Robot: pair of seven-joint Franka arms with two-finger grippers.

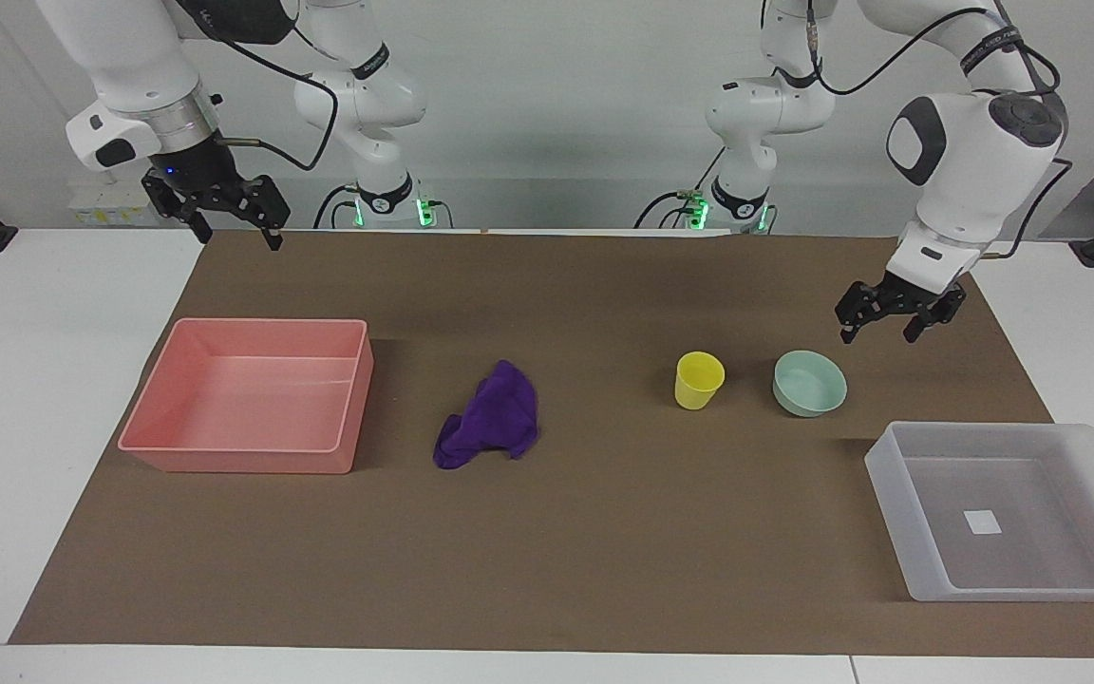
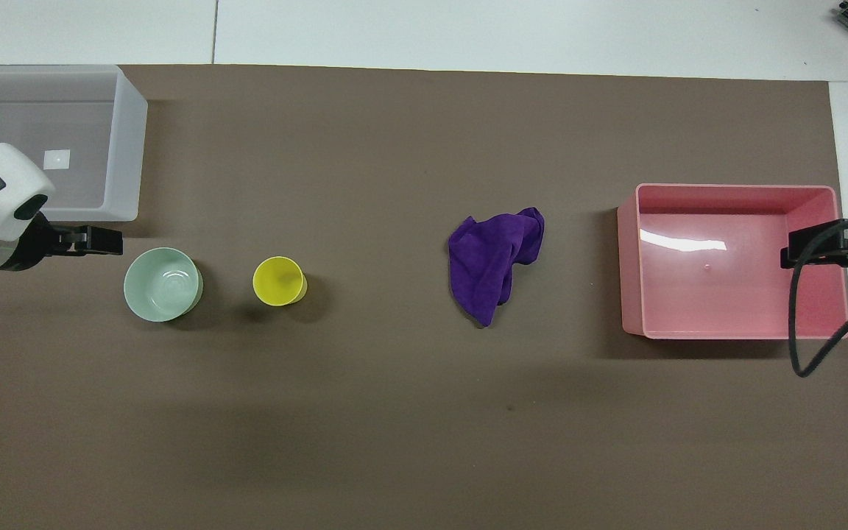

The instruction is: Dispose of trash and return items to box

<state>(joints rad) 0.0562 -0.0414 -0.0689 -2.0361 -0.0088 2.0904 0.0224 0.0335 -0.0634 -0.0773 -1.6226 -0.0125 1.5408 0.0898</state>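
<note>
Left gripper (image 1: pixel 875 325): jaws spread apart, holding nothing; raised over the brown mat (image 1: pixel 604 285), just beside the mint-green bowl (image 1: pixel 809 383) on the side toward the left arm's end.
Key relation: the bowl sits below the jaws and toward the table centre; being round, it has no long axis. By judgement, a short descent onto its rim comes next.
Nearer arm: the left arm, for the bowl, the yellow cup (image 1: pixel 699 380) and the box (image 1: pixel 1012 510).
Right gripper (image 1: pixel 221 217): jaws spread, holding nothing; waiting over the mat edge at the right arm's end.
Purple cloth (image 1: pixel 492 418): bunched on the mat, between the cup and the pink bin (image 1: pixel 253 394).
Box: farther from the robots than the bowl; holds only a white label (image 1: pixel 981 522).
Pink bin: nothing inside.
</note>
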